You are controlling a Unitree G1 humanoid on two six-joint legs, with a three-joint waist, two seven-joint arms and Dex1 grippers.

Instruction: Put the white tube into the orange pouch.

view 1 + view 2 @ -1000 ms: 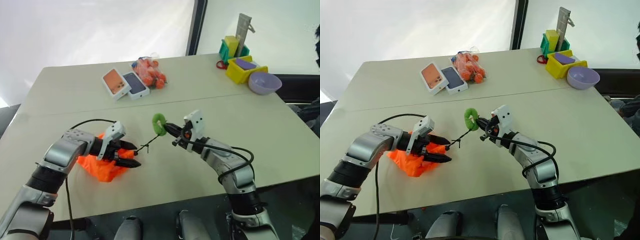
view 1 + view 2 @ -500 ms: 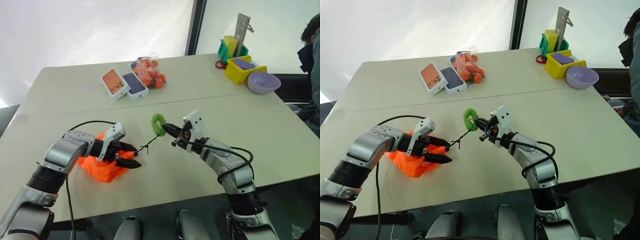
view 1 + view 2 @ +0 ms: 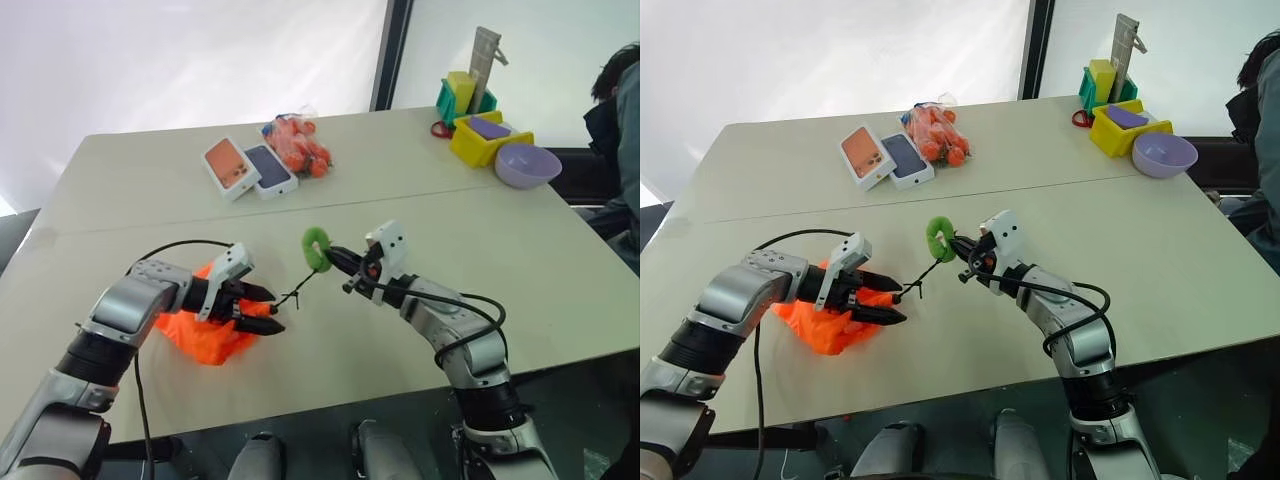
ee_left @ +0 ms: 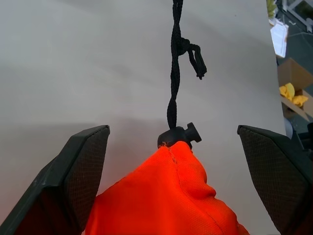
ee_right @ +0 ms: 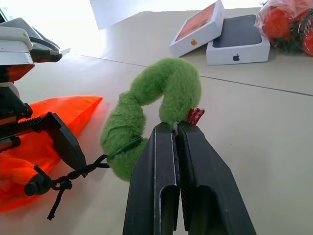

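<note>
Almost nothing has shifted over the last second — both arms stay where they were. The right pincer [image 5: 177,128] stays clamped on the green ring [image 5: 146,107], drawing the black cord [image 4: 174,73] taut above the counter [image 3: 400,170]. The left pincer [image 4: 173,166] still stands wide, its fingers either side of the orange pouch [image 3: 205,325] neck, just behind the cord stopper [image 4: 178,136]. The neck looks cinched shut. I cannot spot the white tube, so it may already be inside — if so, the task looks close to done.
</note>
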